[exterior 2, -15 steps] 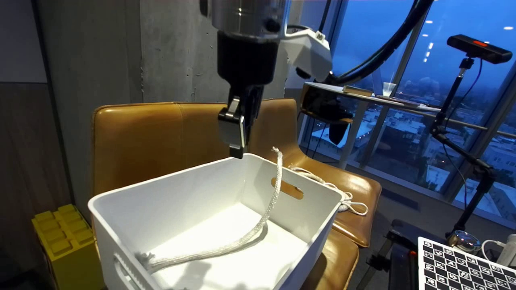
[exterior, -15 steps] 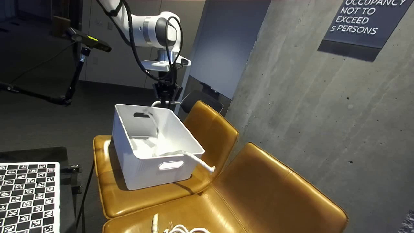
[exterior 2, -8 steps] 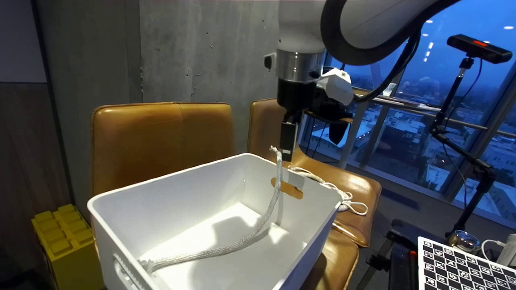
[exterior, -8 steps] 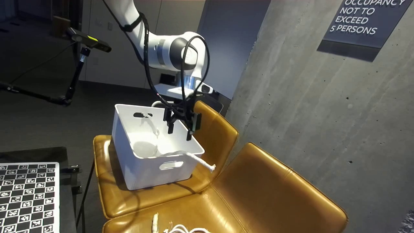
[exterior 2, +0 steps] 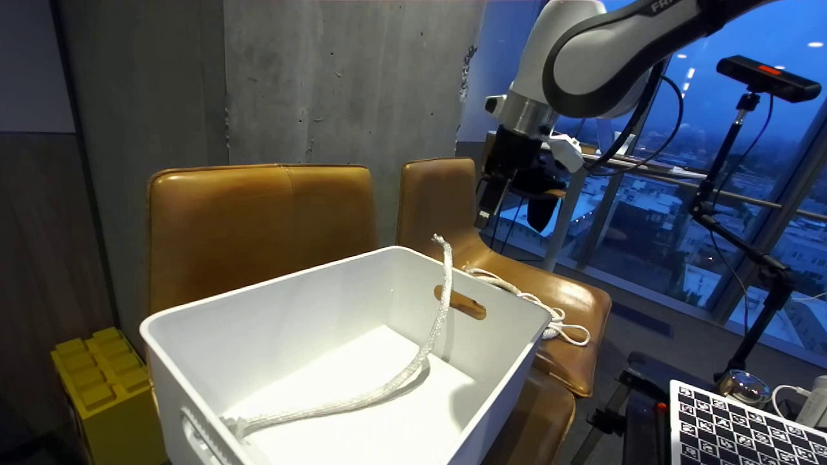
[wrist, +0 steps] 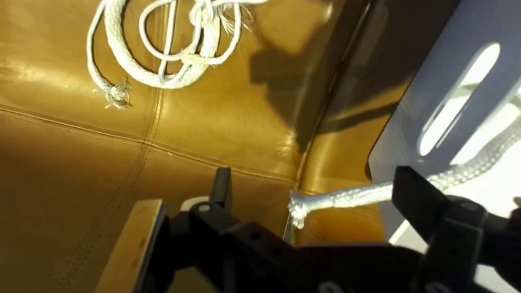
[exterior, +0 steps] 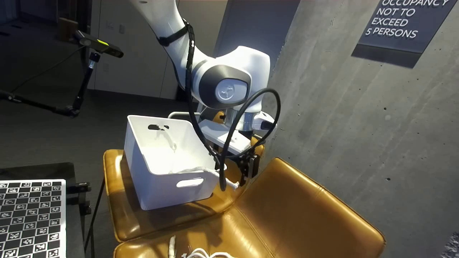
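My gripper [wrist: 314, 188] stands open beyond the handle end of a white bin [exterior 2: 291, 294], near the gap between two tan leather chairs. A white braided rope [exterior 2: 387, 387] lies along the bin's inside, and one end sticks up and out over the rim. In the wrist view that frayed rope end [wrist: 299, 207] shows between the spread fingers, while the right finger [wrist: 415, 199] covers part of the rope; whether they touch I cannot tell. Both exterior views show the arm's gripper [exterior 2: 486, 216] near this end. A bundle of white rope [wrist: 154, 79] lies on the neighbouring chair seat.
The bin sits on one tan chair [exterior: 132, 225]; another chair's back [exterior: 312, 200] rises beside it, by a concrete wall [exterior 2: 349, 84]. A checkered board [exterior: 32, 218], a camera on a stand [exterior 2: 765, 77] and a yellow block [exterior 2: 106, 387] are around.
The arm has swung from over the bin's far part past its handle end and tilted, toward the neighbouring chair. Its fingers look farther apart. Bin and ropes stay put.
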You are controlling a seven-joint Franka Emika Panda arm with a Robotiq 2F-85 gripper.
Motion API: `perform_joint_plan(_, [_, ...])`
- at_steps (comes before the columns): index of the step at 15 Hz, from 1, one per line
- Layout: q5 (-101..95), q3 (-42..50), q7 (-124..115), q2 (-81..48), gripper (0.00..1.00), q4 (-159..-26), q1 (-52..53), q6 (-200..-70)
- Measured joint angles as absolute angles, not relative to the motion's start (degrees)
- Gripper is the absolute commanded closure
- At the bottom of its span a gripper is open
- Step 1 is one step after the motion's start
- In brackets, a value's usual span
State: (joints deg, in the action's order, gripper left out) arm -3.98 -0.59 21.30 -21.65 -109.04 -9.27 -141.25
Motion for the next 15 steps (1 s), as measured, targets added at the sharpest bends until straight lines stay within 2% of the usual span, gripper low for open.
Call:
perform_joint_plan(6, [13.08, -4.51, 21.85, -23.61, 0.0, -110.43, -10.7, -153.07])
perform_joint_plan(11, [15.05, -5.4, 15.44, -30.08, 0.0, -108.09, -10.58, -158.4])
perform_joint_plan(12, [15.05, -5.4, 13.82, -31.38, 0.06, -107.38, -10.58, -159.02])
perform_joint_plan(13, [15.05, -5.4, 12.12, -32.57, 0.28, -106.59, -10.55, -159.44])
perform_joint_plan(15, [15.05, -5.37, 8.65, -34.61, 0.33, -104.87, -10.47, -159.56])
